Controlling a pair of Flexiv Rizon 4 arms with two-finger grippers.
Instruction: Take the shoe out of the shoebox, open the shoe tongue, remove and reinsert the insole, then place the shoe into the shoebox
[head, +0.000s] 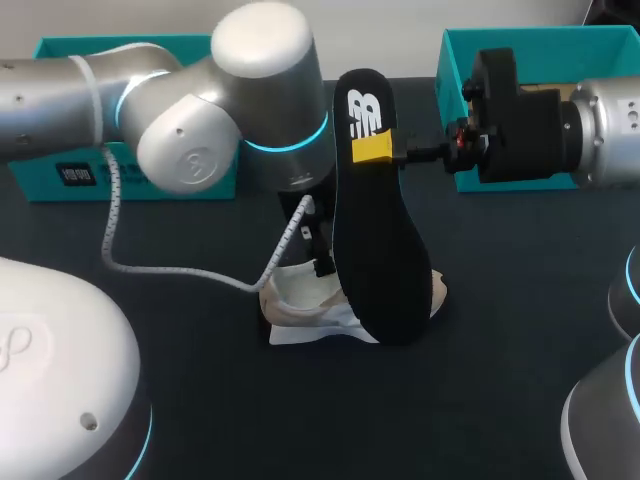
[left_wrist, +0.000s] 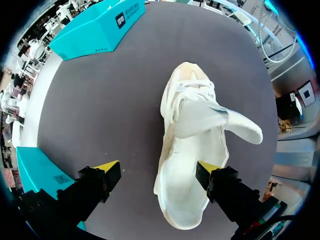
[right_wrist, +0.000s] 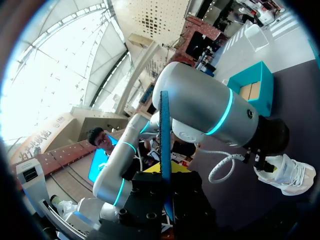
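Observation:
A white and beige shoe lies on the dark table, its tongue folded out to one side. My left gripper hangs open just above it, one yellow fingertip over the heel opening and the other over bare table. The left arm comes down over the shoe. My right gripper is shut on the upper end of the black insole, which is held in the air well above the shoe. The right wrist view shows the insole edge-on between the right gripper's fingers, the shoe beyond it.
A teal shoebox part stands at the back left and another teal box at the back right, behind my right arm. A white cable from the left arm hangs in a loop above the table.

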